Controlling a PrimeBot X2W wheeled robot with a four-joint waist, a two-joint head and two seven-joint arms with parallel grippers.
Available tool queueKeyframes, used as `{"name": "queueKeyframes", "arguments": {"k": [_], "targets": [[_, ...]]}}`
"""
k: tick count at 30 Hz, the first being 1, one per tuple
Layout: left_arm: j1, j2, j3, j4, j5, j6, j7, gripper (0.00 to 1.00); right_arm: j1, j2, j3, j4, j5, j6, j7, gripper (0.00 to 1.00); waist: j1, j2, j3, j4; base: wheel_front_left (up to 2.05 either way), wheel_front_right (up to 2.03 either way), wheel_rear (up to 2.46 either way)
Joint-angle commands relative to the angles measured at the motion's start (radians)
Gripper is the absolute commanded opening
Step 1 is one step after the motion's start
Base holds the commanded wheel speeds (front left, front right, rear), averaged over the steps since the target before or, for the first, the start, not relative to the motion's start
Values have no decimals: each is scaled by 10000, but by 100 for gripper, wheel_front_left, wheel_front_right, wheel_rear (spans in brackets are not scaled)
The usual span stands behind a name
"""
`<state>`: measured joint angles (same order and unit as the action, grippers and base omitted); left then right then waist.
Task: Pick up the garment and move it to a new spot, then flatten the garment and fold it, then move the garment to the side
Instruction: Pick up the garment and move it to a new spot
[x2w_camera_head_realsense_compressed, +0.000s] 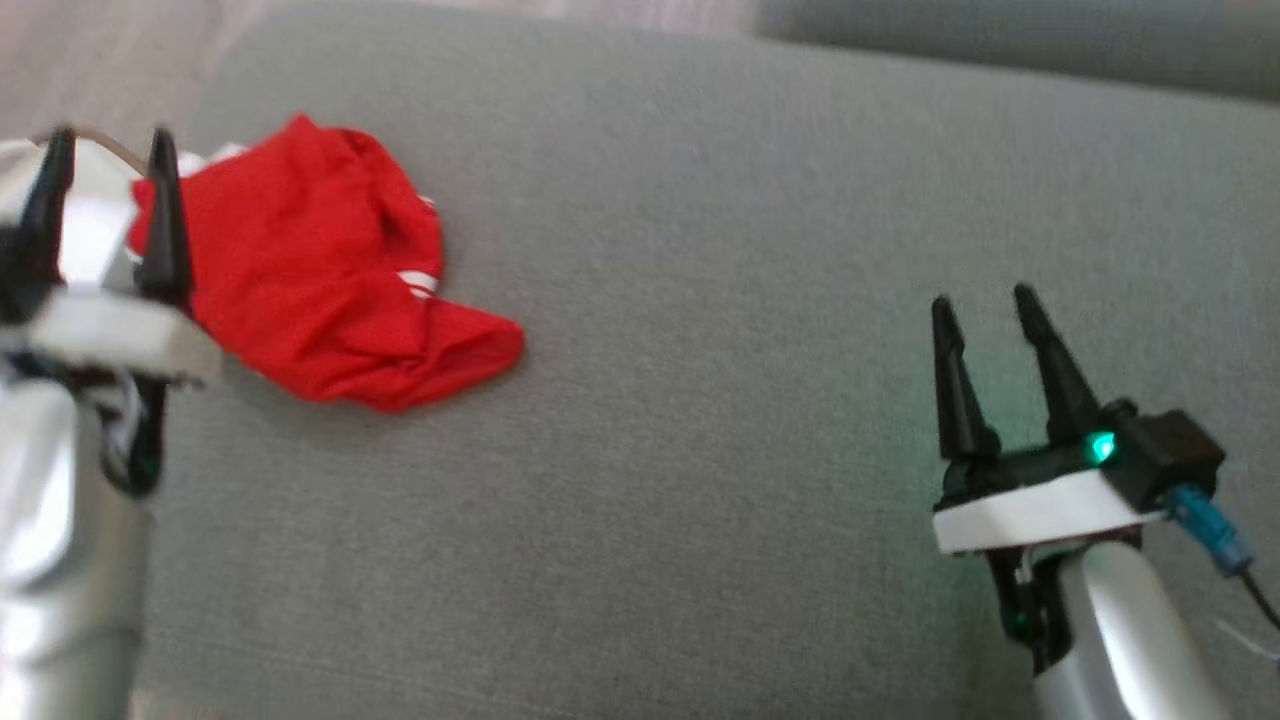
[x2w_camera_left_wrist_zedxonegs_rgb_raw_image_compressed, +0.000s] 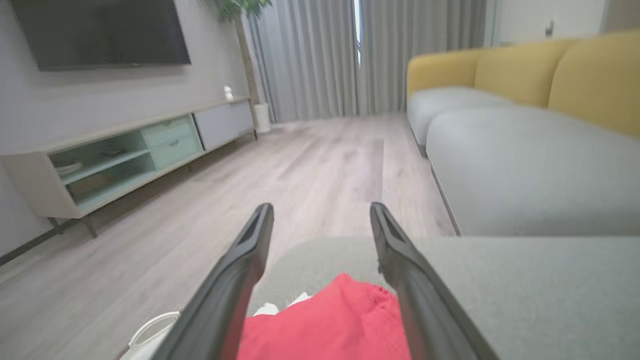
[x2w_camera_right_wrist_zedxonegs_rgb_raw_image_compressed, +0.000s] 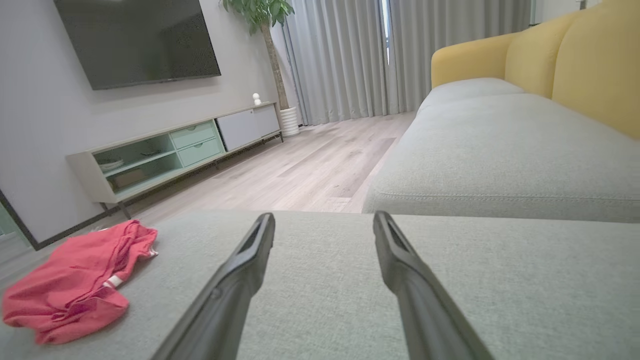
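Observation:
A crumpled red garment (x2w_camera_head_realsense_compressed: 320, 270) with a white stripe lies bunched near the far left corner of the grey cushion (x2w_camera_head_realsense_compressed: 720, 330). My left gripper (x2w_camera_head_realsense_compressed: 108, 142) hangs open at the garment's left edge, nothing between its fingers. In the left wrist view the red garment (x2w_camera_left_wrist_zedxonegs_rgb_raw_image_compressed: 330, 325) lies below and between the spread fingers of the left gripper (x2w_camera_left_wrist_zedxonegs_rgb_raw_image_compressed: 321, 209). My right gripper (x2w_camera_head_realsense_compressed: 983, 300) stands open over bare cushion at the lower right, far from the cloth. The right wrist view has the garment (x2w_camera_right_wrist_zedxonegs_rgb_raw_image_compressed: 75, 282) at lower left and the right gripper (x2w_camera_right_wrist_zedxonegs_rgb_raw_image_compressed: 324, 218) open.
A white object (x2w_camera_left_wrist_zedxonegs_rgb_raw_image_compressed: 150, 332) sits at the cushion's left edge beside the garment. Beyond the cushion are wooden floor (x2w_camera_left_wrist_zedxonegs_rgb_raw_image_compressed: 310, 165), a low TV cabinet (x2w_camera_right_wrist_zedxonegs_rgb_raw_image_compressed: 175, 150), a potted plant, curtains and a yellow-backed sofa (x2w_camera_right_wrist_zedxonegs_rgb_raw_image_compressed: 550, 65) with grey seats.

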<state>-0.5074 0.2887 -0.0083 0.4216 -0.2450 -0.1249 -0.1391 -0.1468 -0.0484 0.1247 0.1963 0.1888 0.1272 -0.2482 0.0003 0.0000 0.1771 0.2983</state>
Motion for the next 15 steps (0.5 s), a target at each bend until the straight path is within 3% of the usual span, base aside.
{"name": "queueKeyframes", "arguments": {"k": [1,6,15], "targets": [[-972,766,-107,260,-163,-52,514,100,-435,-18,121,-470,-151,35,-135,100,-3,0,751,-412,0,0,0],[-2808,1848,-1820,2263,-1198,-55,2292,100,-850,-18,-115,-953,-345,35,-135,100,-3,0,1478,-805,0,0,0],[-3566,2272,-3915,4243,-2974,-56,4002,100,-1086,-18,-200,-1329,-425,35,-135,100,-3,0,2056,-1254,0,0,0]]}}
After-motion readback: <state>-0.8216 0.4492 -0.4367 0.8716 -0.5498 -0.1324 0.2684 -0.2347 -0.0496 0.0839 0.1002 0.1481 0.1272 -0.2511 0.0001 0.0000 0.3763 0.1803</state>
